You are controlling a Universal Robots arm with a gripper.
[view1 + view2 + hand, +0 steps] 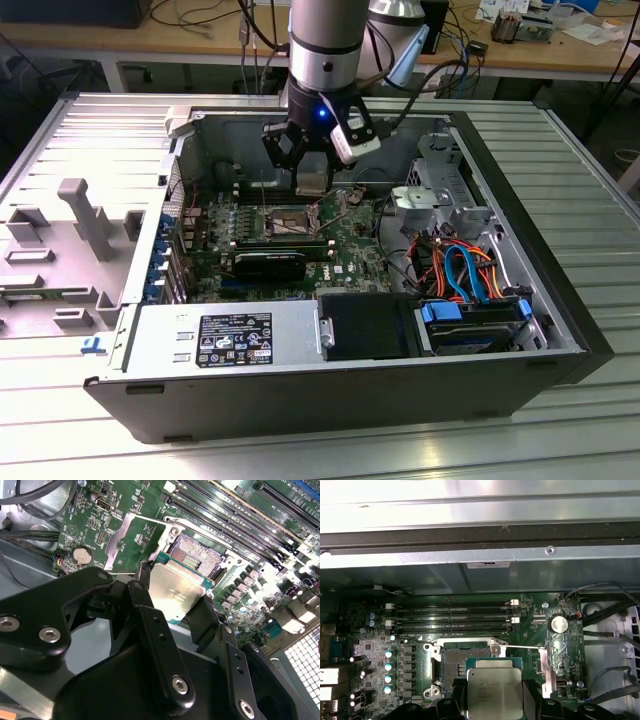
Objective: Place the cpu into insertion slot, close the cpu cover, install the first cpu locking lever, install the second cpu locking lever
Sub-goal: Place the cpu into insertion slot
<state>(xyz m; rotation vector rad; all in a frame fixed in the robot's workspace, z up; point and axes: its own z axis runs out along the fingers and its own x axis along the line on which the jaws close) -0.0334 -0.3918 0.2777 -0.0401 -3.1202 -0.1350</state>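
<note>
The claw (pixel 313 172) hangs down inside the open computer case (pixel 560 300), its black fingers (pixel 150 611) pinched narrow on the chip (pixel 176 591). They clamp it by two opposite edges, with its dull silver top showing between them. In the first wrist view the chip (pixel 495 692) sits flat between the tips, a strip of its green edge showing around the metal.

The socket (pixel 197 555) lies just below the claw and a little ahead of its tips. Its dark centre is bare (the fine grid of contacts catches the light in the second wrist view), so the chip is not yet seated. From that view the chip's far edge overlaps the socket's near rim; whether the two touch cannot be told. In the exterior view the socket (pixel 290 218) shows under the claw, amid the green circuit board (pixel 350 250).

The cover (pixel 114 545), a thin silver frame with a square window, is swung open and lies off to one side of the claw, clear of the socket. A round coin battery (pixel 82 555) sits on the board further out on that side.

Past the socket, on the side away from the claw, run the long black memory slots (pixel 455 617), side by side and well apart from the fingers.
</note>
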